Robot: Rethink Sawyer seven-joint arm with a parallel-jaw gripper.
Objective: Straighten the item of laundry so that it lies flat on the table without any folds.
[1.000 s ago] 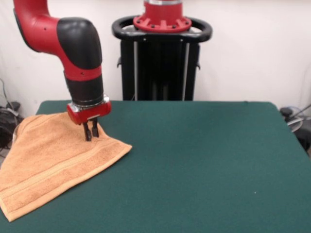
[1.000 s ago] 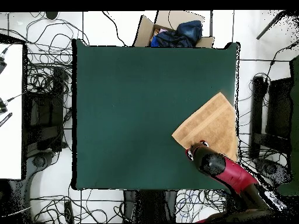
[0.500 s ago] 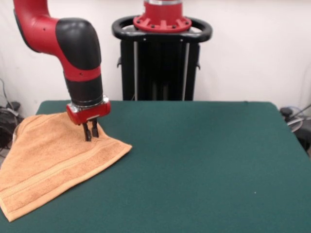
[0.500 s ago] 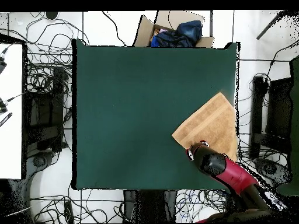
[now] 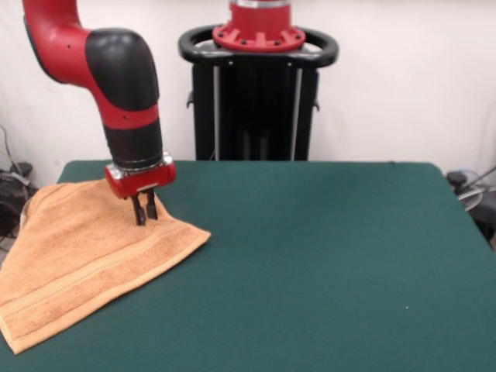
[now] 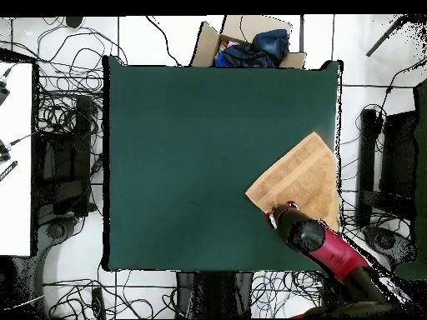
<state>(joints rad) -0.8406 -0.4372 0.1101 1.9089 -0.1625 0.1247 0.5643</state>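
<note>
The orange-tan towel (image 5: 85, 252) lies spread at the left side of the green table (image 5: 325, 256), with its left part over the table's edge. Border bands run along its near side. My gripper (image 5: 145, 219) points straight down at the towel's far edge, near its right corner. Its fingers are close together and pinch the cloth there. In the overhead view the towel (image 6: 302, 177) lies at the table's (image 6: 200, 150) right edge, and the red arm (image 6: 321, 246) covers the gripper at the towel's lower corner. No white loop tag shows.
The robot's black pedestal (image 5: 258, 93) stands behind the table's far edge. A cardboard box with blue cloth (image 6: 250, 43) sits beyond the table in the overhead view. Cables lie on the floor around the table.
The arm's upper part has shifted very slightly. The gripper's tips and the towel have stayed in place.
</note>
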